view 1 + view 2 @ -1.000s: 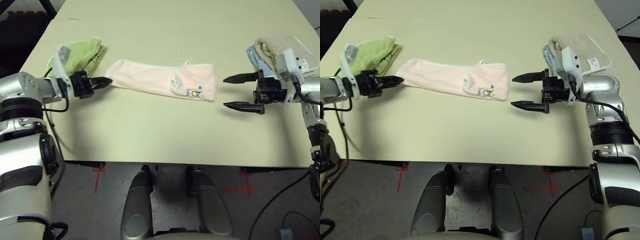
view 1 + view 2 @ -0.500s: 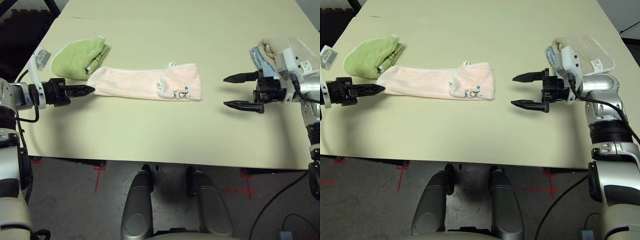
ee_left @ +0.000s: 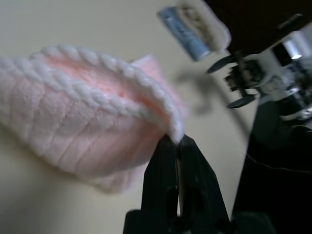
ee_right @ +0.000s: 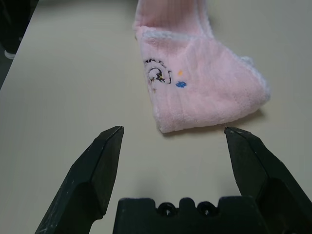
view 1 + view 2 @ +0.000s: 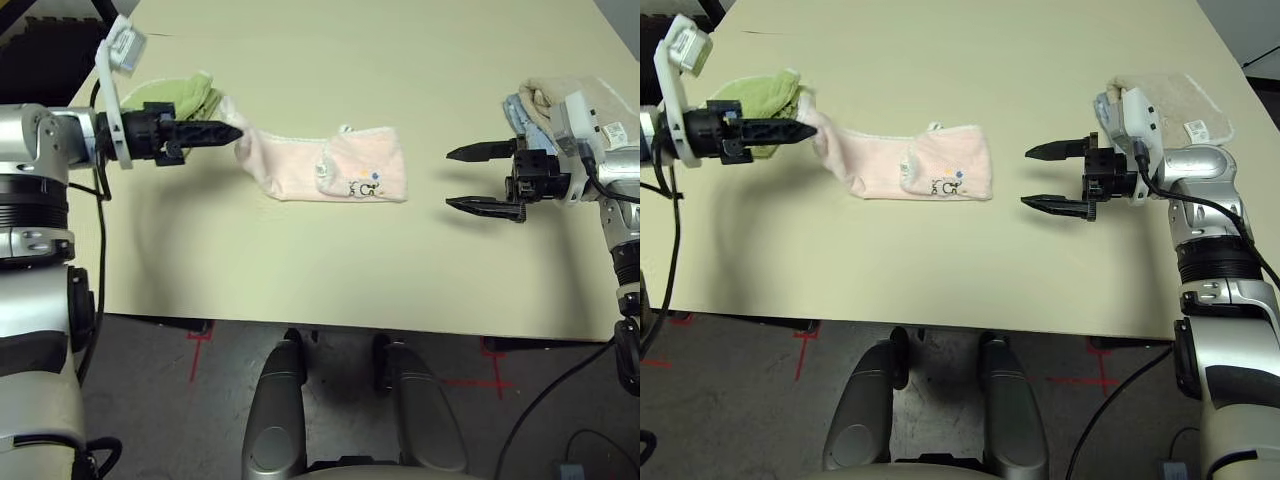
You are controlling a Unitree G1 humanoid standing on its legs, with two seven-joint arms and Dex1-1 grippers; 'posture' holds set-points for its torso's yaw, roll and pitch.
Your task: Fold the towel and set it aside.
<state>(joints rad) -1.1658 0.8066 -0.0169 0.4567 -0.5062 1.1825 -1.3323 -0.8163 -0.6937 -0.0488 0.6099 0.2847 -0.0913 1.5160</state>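
Observation:
The pale pink towel [image 5: 340, 165] lies as a long band across the middle of the table, its dark embroidered mark and blue tag near the right end. My left gripper [image 5: 238, 132] is shut on the towel's left end, pinching the white scalloped trim [image 3: 122, 92] and holding that end off the table. That end drapes down from the fingertips [image 3: 165, 151] to the part still lying flat. My right gripper [image 5: 450, 179] stands open a short way to the right of the towel [image 4: 200, 83], touching nothing, with bare table between its fingers.
A lime-green cloth [image 5: 180, 92] sits just behind my left gripper at the table's left. Folded beige and light-blue towels [image 5: 540, 100] are stacked behind my right wrist. The table's front edge [image 5: 350, 325] runs well below the towel.
My left gripper has risen and moved right with the towel's left end, bunching the band shorter. The right gripper has stayed open in place.

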